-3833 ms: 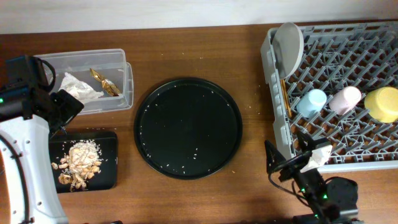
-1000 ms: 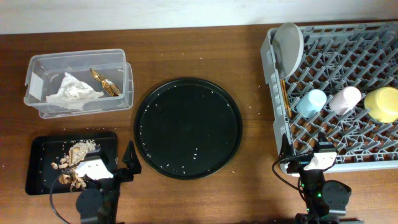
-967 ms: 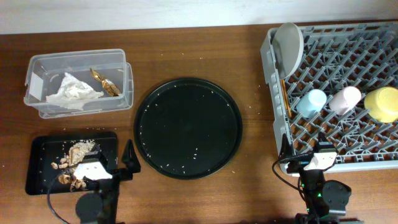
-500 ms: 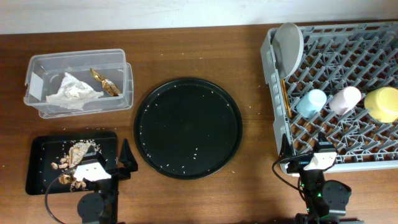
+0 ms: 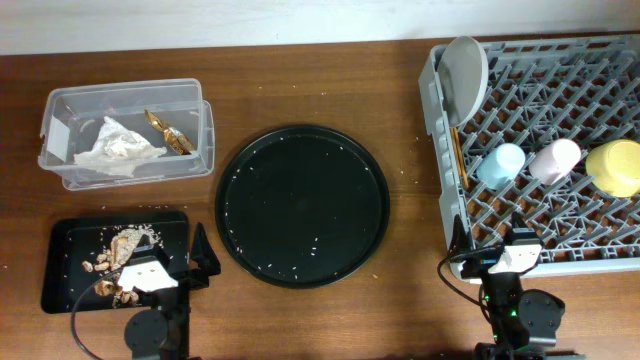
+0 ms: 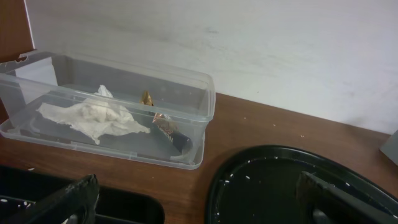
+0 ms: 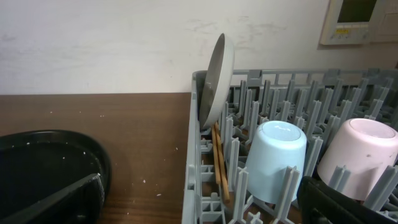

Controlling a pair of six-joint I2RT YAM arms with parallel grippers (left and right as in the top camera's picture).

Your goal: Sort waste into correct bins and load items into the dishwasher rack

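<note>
Two claws, both spread wide, nothing between the fingers. Left claw (image 6: 196, 186) is held well above the table (image 5: 300, 80) at 7 o'clock of the round black tray (image 5: 302, 205), just beside the shallow black tray (image 5: 60, 290). Right claw (image 7: 200, 183) is at the 7 o'clock edge of the dishwasher rack (image 5: 560, 230).

Clear box (image 5: 120, 88) is at 10 o'clock of the round tray and holds the white napkin (image 5: 118, 145) and the gold-brown wrapper (image 5: 170, 132). Food scraps (image 5: 122, 250) lie in the shallow black tray at 8 o'clock. A few white specks are on the round tray.

The rack is at 3 o'clock. Grey-green plate (image 5: 465, 68) stands on edge at its 10 o'clock corner. Chopsticks (image 5: 459, 160) lie along the left wall. Light-blue cup (image 5: 500, 165), pink cup (image 5: 553, 160) and yellow bowl (image 5: 617, 167) sit in a row, cups mouth-down.
</note>
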